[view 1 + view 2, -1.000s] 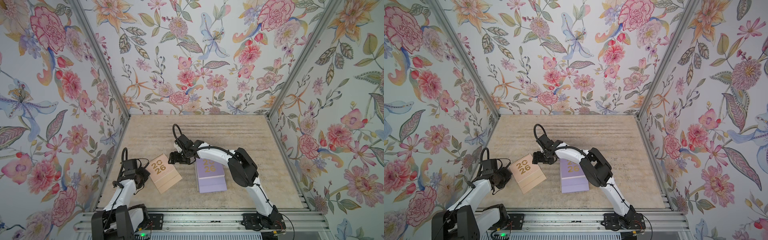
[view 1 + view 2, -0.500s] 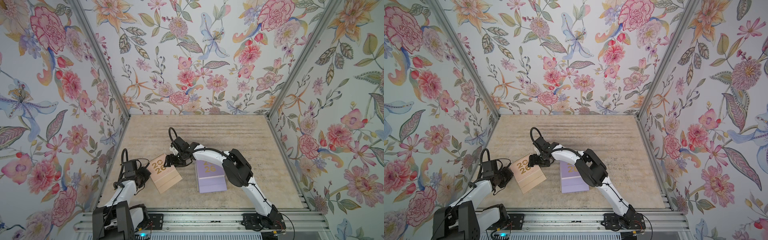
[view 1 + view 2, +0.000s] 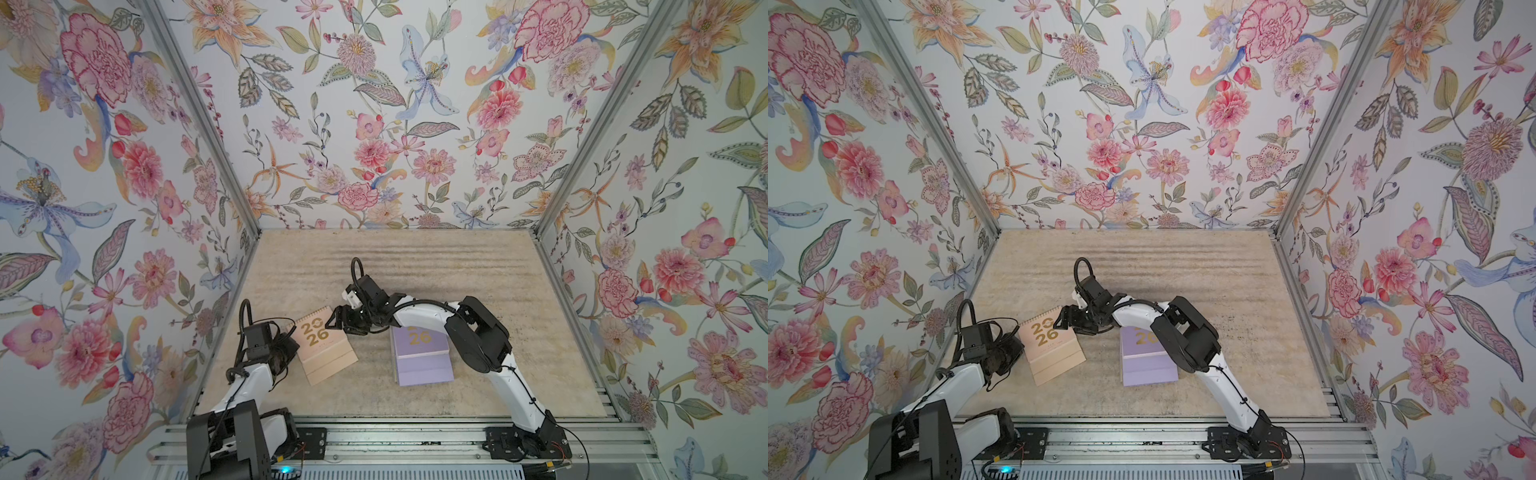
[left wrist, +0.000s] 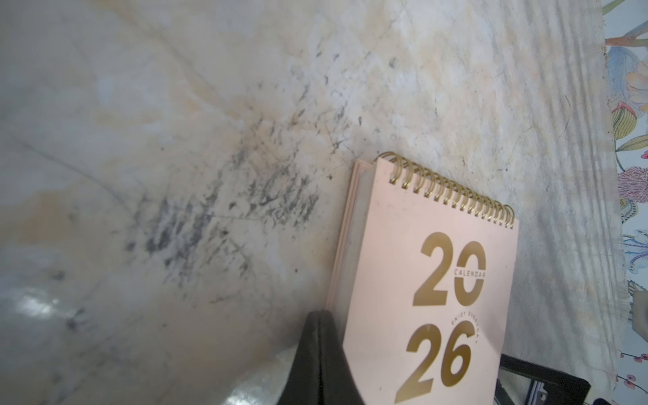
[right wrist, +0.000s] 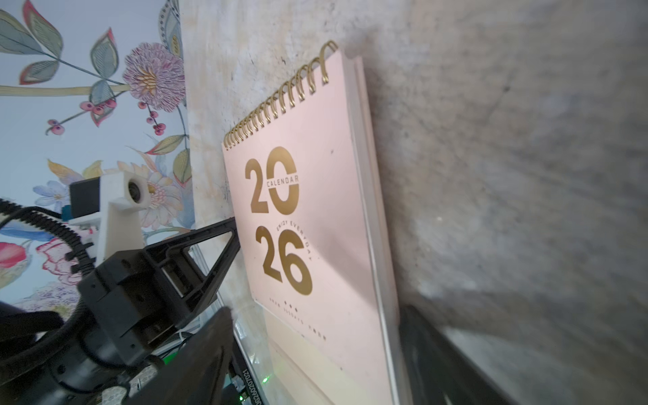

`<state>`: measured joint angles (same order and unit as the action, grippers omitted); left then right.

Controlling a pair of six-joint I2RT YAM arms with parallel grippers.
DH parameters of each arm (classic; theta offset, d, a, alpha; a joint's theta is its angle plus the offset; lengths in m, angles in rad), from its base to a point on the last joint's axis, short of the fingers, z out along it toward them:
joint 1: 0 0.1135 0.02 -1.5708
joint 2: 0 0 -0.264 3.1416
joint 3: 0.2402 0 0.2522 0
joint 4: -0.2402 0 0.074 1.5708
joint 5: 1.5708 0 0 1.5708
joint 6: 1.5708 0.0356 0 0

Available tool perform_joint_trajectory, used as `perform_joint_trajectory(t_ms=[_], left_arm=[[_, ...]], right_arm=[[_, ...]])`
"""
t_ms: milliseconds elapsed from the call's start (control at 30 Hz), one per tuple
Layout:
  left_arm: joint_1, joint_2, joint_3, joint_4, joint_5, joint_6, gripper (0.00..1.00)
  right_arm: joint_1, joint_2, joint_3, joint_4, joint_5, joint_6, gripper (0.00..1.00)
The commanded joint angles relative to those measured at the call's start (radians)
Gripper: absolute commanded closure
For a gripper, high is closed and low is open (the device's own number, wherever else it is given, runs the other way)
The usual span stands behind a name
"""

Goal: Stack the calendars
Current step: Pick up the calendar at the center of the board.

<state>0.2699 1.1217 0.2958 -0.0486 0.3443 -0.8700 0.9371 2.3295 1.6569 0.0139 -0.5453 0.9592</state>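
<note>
A peach-pink calendar (image 3: 328,353) (image 3: 1054,353) with a gold "2026" cover lies at the front left of the tabletop, close up in both wrist views (image 4: 420,280) (image 5: 315,210). My left gripper (image 3: 291,345) (image 3: 1017,353) (image 4: 319,315) is shut, its tips against the calendar's left edge. My right gripper (image 3: 343,322) (image 3: 1065,318) (image 5: 315,312) is open at the far right corner, one finger on each side of the calendar. To the right, a lilac stack of calendars (image 3: 424,361) (image 3: 1148,361) lies partly under the right arm.
Floral walls (image 3: 374,124) close in the worn marble-look tabletop (image 3: 415,266) on the left, back and right. An aluminium rail (image 3: 395,440) with both arm bases runs along the front edge.
My right gripper has moved slightly left at the peach-pink calendar, and its jaws have narrowed slightly. The left gripper has stayed shut at the calendar's edge.
</note>
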Motion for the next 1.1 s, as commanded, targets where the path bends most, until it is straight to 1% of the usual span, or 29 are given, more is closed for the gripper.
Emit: perform_joint_trajectory(t_ms=[0,167,333,467,633,767,900,1067], left_arm=[[-0.021,0.036,-0.043,-0.100,0.103,0.024,1.00],[-0.020,0.054,-0.034,-0.087,0.117,0.025,1.00],[-0.018,0.074,-0.017,-0.079,0.128,0.025,1.00],[-0.015,0.094,-0.011,-0.059,0.141,0.019,1.00],[-0.006,0.117,0.005,-0.042,0.156,0.016,1.00],[0.004,0.137,0.020,-0.037,0.162,0.021,1.00],[0.017,0.150,0.028,-0.033,0.171,0.028,1.00],[0.023,0.150,0.032,-0.030,0.181,0.028,1.00]], right_arm=[[0.064,0.028,-0.036,0.212,-0.118,0.088,0.27],[0.063,0.027,-0.035,0.278,-0.133,0.113,0.35],[0.061,0.039,-0.037,0.351,-0.155,0.149,0.46],[0.065,0.046,-0.028,0.383,-0.170,0.163,0.50],[0.066,0.048,-0.041,0.517,-0.202,0.233,0.58],[0.060,0.047,-0.043,0.549,-0.205,0.263,0.66],[0.059,0.056,-0.045,0.610,-0.208,0.311,0.68],[0.057,0.056,-0.041,0.575,-0.200,0.297,0.68]])
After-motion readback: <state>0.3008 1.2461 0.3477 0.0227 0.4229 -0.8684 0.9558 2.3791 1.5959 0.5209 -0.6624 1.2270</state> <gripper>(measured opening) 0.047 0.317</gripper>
